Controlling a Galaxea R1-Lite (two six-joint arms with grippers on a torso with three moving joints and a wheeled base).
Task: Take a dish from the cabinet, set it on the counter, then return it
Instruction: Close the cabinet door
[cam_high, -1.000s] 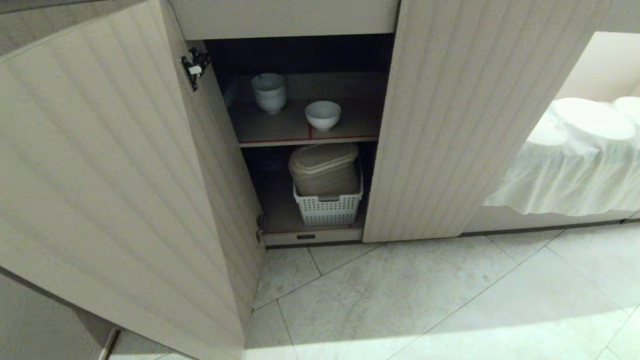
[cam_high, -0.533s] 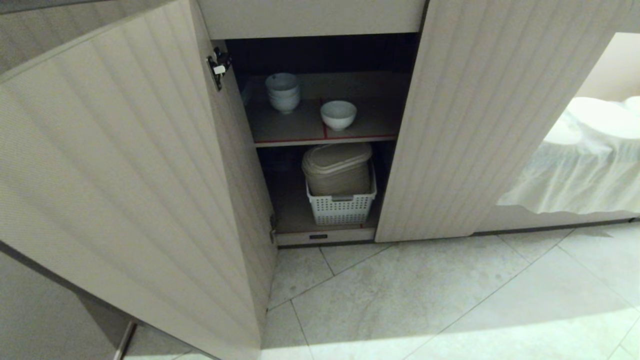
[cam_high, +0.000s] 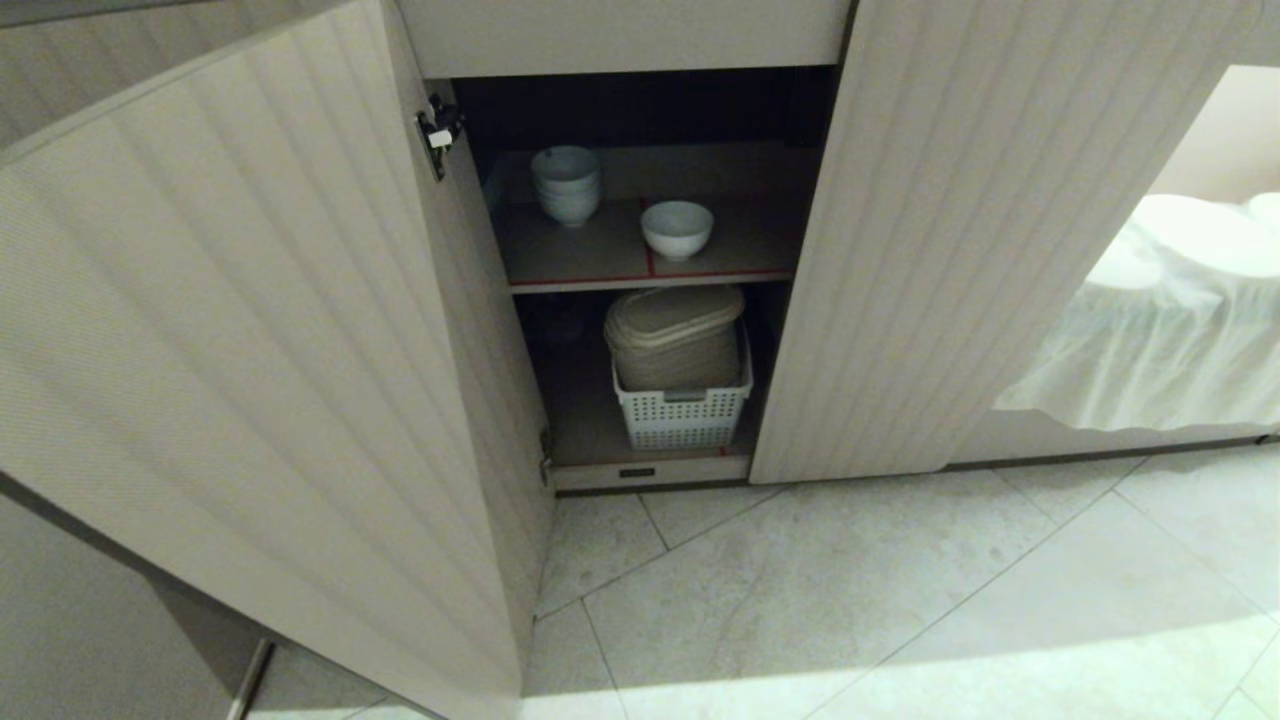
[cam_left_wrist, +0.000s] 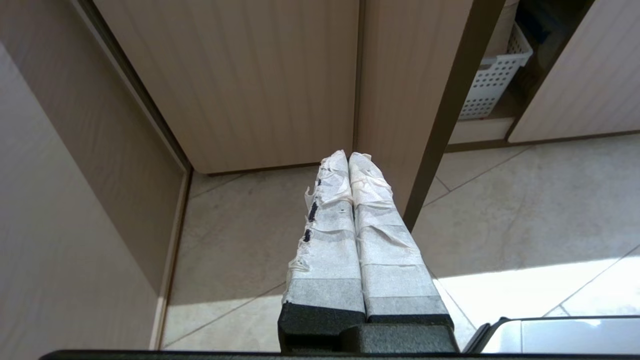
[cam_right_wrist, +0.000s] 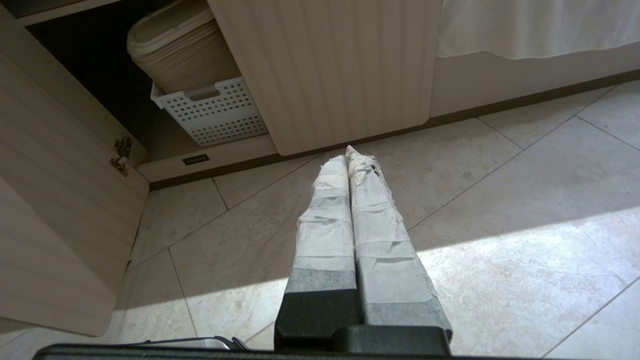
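Nearest us, our left gripper (cam_left_wrist: 348, 156) and right gripper (cam_right_wrist: 347, 155) hang low over the floor tiles (cam_high: 850, 600), fingers pressed together, empty. Our view has slid sideways and settled, squaring us to the open cabinet (cam_high: 250, 330). The dish (cam_high: 677, 229) sits on its upper shelf (cam_high: 740, 255), awaiting our reach.

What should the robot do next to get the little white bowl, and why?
Probably lift the right gripper toward the single dish on the cabinet's upper shelf. Both doors are open, the dish stands apart from the stacked bowls, and both grippers, left gripper too, hang shut above the floor.
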